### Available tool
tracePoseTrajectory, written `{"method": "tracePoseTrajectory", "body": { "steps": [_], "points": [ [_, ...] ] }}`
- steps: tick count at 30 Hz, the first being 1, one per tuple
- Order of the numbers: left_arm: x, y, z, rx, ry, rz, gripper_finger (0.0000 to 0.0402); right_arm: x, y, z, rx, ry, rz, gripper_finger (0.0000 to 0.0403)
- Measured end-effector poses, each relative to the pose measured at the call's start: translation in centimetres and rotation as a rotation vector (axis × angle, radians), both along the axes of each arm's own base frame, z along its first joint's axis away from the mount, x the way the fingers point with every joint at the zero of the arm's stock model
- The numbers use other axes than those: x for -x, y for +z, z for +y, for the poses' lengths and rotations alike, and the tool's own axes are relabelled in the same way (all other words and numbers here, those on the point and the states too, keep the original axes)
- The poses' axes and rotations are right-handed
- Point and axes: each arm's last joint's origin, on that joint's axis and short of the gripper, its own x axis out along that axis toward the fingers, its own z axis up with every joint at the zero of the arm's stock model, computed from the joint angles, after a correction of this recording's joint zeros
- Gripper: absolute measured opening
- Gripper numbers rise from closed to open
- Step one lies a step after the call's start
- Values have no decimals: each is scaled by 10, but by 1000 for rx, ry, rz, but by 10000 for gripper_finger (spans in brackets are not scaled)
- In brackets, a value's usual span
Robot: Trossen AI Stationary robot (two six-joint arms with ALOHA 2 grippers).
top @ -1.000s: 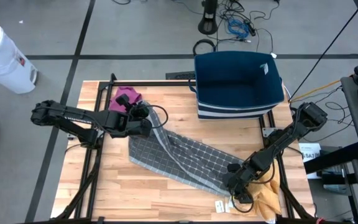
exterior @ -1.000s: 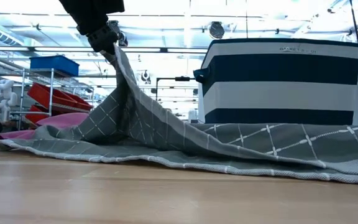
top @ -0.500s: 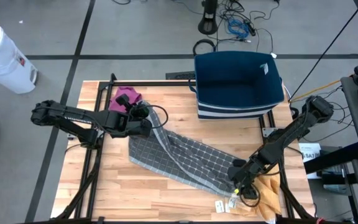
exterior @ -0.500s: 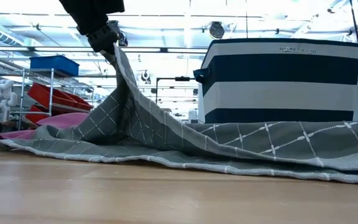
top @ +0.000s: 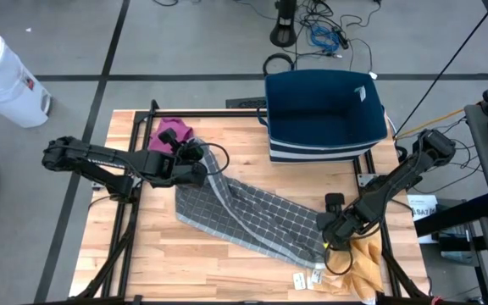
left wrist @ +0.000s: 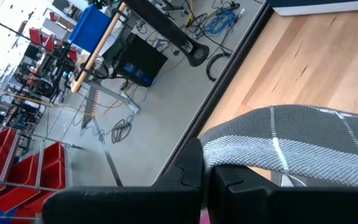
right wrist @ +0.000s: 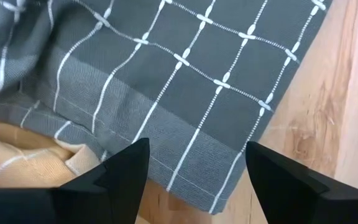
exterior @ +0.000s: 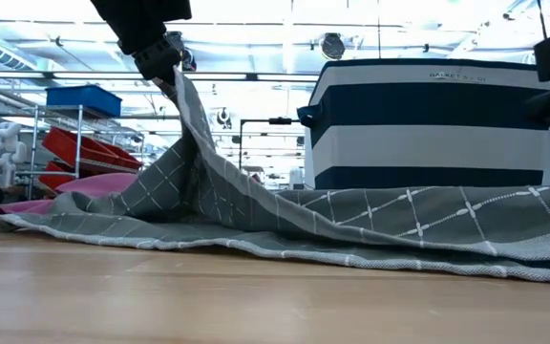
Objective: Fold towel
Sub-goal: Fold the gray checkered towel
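Note:
A grey towel [top: 265, 219] with a white grid lies slantwise across the wooden table, from the left middle to the near right. My left gripper [top: 203, 167] is shut on its far left end and holds that end high, so the cloth [exterior: 208, 162] falls like a tent to the table. My right gripper [top: 333, 234] hovers open above the towel's near right corner [right wrist: 229, 168], pointing steeply down; its fingers [right wrist: 123, 168] stand on either side of the hem without touching it. My left gripper pinches the towel's hemmed edge [left wrist: 235, 152] between its two shut fingers, coming from the table's left and slanting down. The held end is lifted clear. The cloth below it [exterior: 184, 124] hangs in a drawn ridge, and the rest lies on the table.
A navy and white striped basket [top: 324, 114] stands at the far right of the table. A pink cloth [top: 173, 132] lies at the far left, behind my left gripper. A tan cloth [top: 364, 263] lies at the near right corner, partly under the towel's edge [right wrist: 23, 155].
My right gripper has risen and gone a little toward the table's far edge, tipping over until it points steeply down above the towel's near right corner. The towel and my left gripper have stayed as they were.

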Motion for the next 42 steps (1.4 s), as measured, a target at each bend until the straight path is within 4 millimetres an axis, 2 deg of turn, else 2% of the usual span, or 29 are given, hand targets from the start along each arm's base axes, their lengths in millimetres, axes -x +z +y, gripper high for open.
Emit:
{"method": "tracePoseTrajectory", "body": {
  "steps": [7, 15, 21, 34, 42],
  "points": [
    [0, 0, 0, 0, 0, 0, 0, 8, 3, 2, -38, -21, 41, 250],
    [0, 0, 0, 7, -1, -3, 0, 23, 3, 7, 16, -36, 90, 210],
    [0, 0, 0, 7, -1, -4, 0, 22, 1, 8, 52, -39, 62, 188],
    [0, -1, 0, 25, -7, -4, 0, 17, -20, 13, 126, -21, 158, 170],
    [0, -1, 0, 25, -8, -4, 0, 16, -19, 12, 151, -24, 123, 111]
  ]
}}
